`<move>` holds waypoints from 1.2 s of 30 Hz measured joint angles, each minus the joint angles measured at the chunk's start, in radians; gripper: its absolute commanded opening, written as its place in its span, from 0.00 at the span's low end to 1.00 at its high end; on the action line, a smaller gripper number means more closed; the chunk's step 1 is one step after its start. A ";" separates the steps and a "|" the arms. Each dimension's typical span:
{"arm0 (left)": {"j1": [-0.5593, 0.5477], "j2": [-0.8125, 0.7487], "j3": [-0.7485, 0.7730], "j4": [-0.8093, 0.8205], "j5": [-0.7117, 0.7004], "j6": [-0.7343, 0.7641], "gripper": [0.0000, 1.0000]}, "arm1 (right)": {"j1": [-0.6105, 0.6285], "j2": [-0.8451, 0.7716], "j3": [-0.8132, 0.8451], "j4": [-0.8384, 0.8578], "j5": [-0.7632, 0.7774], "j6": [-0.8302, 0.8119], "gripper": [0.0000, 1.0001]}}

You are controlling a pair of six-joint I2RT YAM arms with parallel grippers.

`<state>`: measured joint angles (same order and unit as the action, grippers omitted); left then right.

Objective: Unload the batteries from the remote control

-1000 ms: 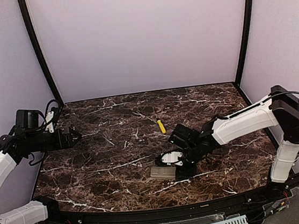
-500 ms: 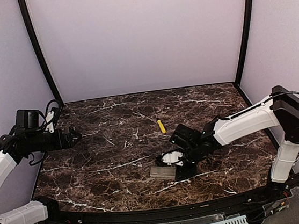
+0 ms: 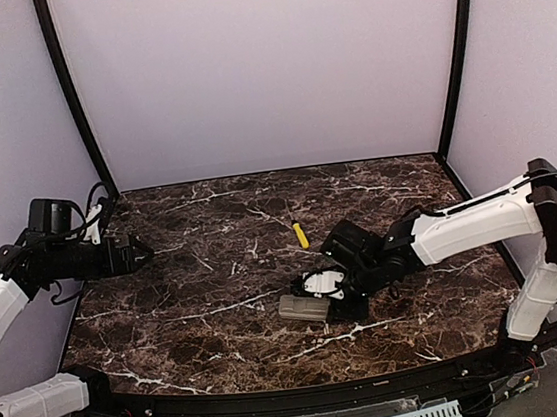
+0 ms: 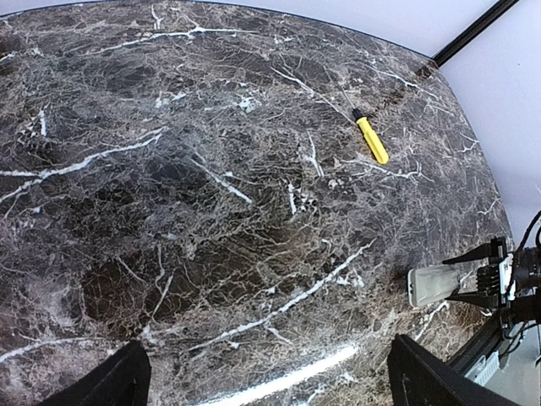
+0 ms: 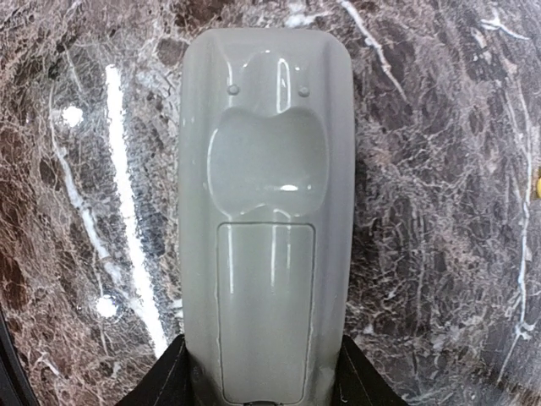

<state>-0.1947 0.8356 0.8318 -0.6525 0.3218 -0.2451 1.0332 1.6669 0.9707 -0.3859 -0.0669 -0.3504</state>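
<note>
My right tool [image 5: 264,379] is clamped on the near end of the remote [image 5: 266,169], which is held back-up just above the tabletop [image 5: 439,211], front middle, with its cover [image 5: 266,296] on. My left tool [image 3: 141,252] hangs with fingers wide apart over the left edge, well away. The screwdriver [image 3: 301,234] lies a bit behind the remote.

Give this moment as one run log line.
left gripper: open, empty | right gripper: closed on remote control | battery cover: in place | batteries: not visible | screwdriver: untouched
</note>
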 measured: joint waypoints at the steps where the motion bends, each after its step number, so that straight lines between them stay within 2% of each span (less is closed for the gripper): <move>1: 0.000 0.005 0.015 -0.011 0.005 0.001 0.98 | 0.000 -0.011 0.001 0.000 0.006 -0.001 0.02; 8: 0.000 0.011 0.082 -0.046 0.073 0.007 0.98 | 0.000 -0.059 0.060 0.000 0.041 -0.017 0.00; 13: 0.000 0.025 0.096 -0.050 0.189 0.003 0.99 | 0.003 -0.091 0.126 0.006 0.050 -0.042 0.00; 20: 0.000 0.047 0.095 -0.032 0.380 -0.035 0.98 | 0.027 -0.175 0.132 0.031 0.069 -0.061 0.00; 26: -0.029 0.058 0.026 0.093 0.512 -0.119 0.98 | 0.055 -0.200 0.132 0.050 0.089 -0.068 0.00; 36: -0.187 0.198 -0.013 0.289 0.558 -0.214 0.95 | 0.081 -0.201 0.132 0.058 0.095 -0.090 0.00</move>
<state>-0.3817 1.0332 0.8192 -0.3634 0.8799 -0.4591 1.1141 1.4658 1.1023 -0.3275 0.0280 -0.4404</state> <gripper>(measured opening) 0.954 0.474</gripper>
